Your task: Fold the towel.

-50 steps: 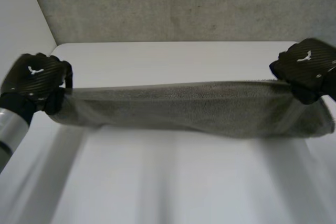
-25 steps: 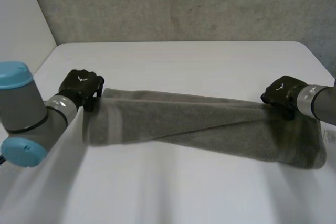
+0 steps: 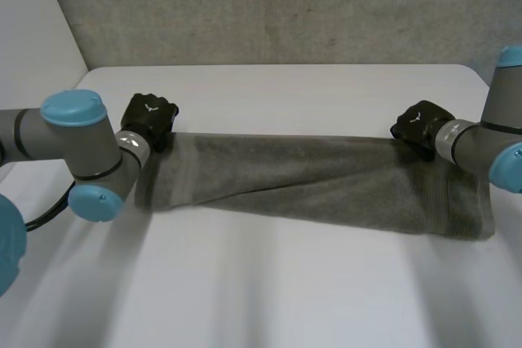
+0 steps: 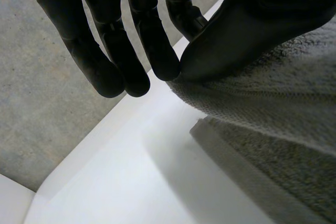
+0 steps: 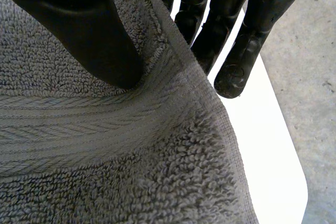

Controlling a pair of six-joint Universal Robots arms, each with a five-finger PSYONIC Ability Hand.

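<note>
A long grey fluffy towel (image 3: 326, 181) lies stretched out across the flat white table (image 3: 277, 291), from one side almost to the other. It looks folded over along its length. The end by the right arm is wider than the end by the left arm.

The robot's black left hand (image 3: 149, 117) is at the towel's far corner on its side. In the left wrist view, its thumb (image 4: 247, 30) squeezes the towel's corner against its straight fingers (image 4: 157, 51), so it is grasping the cloth.

The black right hand (image 3: 420, 126) is at the other far corner. Its thumb (image 5: 94, 40) presses on top of the towel's edge and its fingers (image 5: 236, 51) are underneath, pinching it.

A rough grey wall (image 3: 285, 6) stands behind the table.
</note>
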